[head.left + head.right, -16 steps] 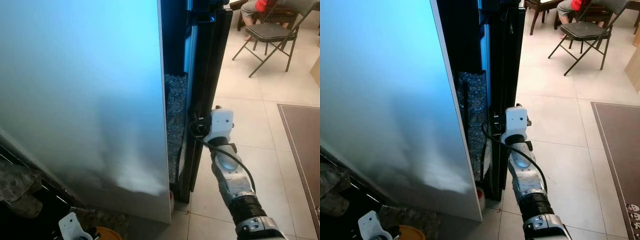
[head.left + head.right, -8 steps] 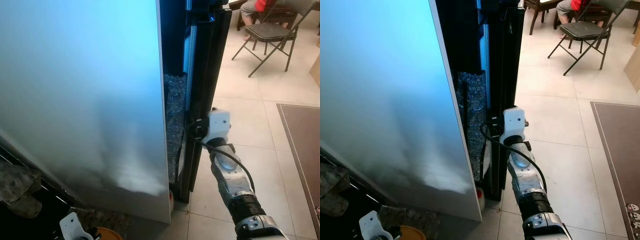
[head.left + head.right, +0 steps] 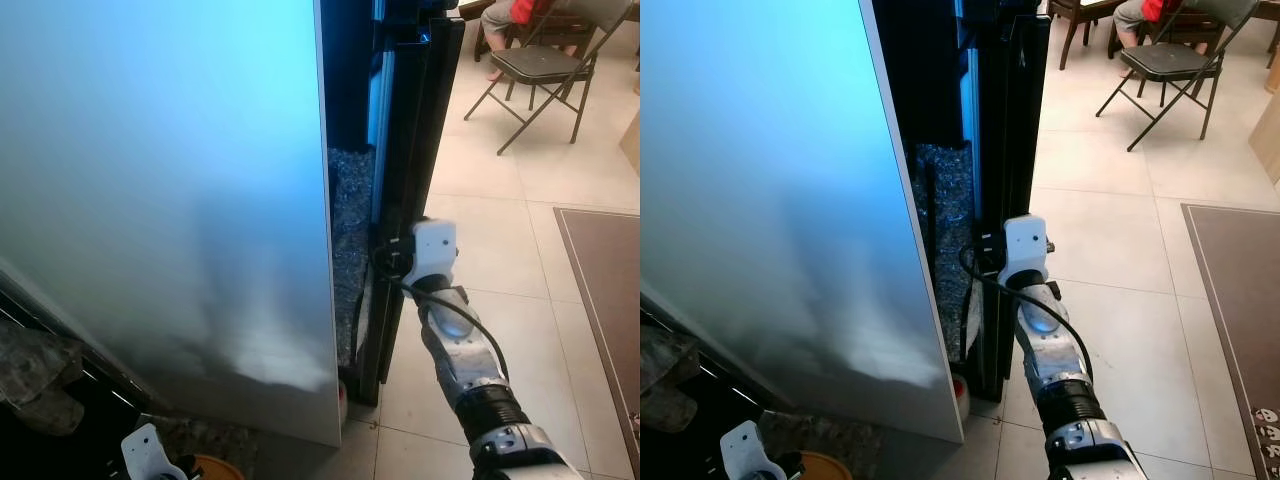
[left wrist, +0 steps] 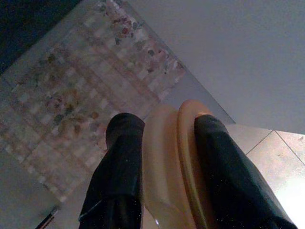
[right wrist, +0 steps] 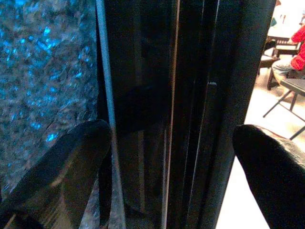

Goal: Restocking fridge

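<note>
Right wrist view shows my right gripper [image 5: 171,157] spread wide around the black edge of the fridge door [image 5: 190,95], clamped on nothing yet. In the head views that wrist, at centre frame, has crept slightly down and left toward the door over the last second, so I judge I'm closing in to pull it. My left gripper [image 4: 162,167], bottom left, grips an orange lidded container [image 4: 171,162].
</note>
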Robot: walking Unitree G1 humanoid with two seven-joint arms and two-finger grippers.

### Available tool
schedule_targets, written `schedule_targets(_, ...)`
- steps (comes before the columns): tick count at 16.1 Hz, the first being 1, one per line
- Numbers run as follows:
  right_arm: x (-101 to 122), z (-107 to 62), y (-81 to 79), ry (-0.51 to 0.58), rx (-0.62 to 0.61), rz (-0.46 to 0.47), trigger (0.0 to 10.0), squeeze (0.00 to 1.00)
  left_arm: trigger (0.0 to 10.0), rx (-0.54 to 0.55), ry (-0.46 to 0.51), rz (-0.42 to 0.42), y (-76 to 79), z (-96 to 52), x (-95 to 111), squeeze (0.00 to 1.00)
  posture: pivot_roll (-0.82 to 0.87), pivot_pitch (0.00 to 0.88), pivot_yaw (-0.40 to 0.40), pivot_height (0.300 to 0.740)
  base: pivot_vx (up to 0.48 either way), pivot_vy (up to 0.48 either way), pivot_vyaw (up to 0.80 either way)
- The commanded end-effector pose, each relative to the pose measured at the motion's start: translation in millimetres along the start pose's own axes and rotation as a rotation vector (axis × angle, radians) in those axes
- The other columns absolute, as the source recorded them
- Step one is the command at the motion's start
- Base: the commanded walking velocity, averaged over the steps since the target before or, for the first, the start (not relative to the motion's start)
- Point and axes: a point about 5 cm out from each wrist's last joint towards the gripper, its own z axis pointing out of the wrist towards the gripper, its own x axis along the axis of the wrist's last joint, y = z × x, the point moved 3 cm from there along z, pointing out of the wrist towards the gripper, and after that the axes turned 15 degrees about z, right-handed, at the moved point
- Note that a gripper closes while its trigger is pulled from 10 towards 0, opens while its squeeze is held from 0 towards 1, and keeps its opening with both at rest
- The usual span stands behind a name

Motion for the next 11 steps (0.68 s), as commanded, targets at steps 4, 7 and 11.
schedule_targets(4,7.8,6.4,7.8,0.017,-0.012,-0.02,10.0,0.0,10.0,0.008,-0.021,0.008,-3.8,-0.8,-7.3,0.0,-0.14,0.0,0.099,0.74,0.0,0.0,0.0)
schedule_targets(7,13.1,2.8,20.8,0.049,-0.067,-0.029,10.0,0.0,10.0,0.01,-0.022,0.007,-5.1,-0.8,-7.3,0.0,-0.14,0.0,0.097,0.74,0.0,0.0,0.0)
schedule_targets(11,-4.4,-27.5,53.3,0.039,-0.222,-0.042,10.0,0.0,10.0,0.011,-0.025,0.007,-5.6,-0.9,-8.2,0.0,-0.14,0.0,0.097,0.74,0.0,0.0,0.0)
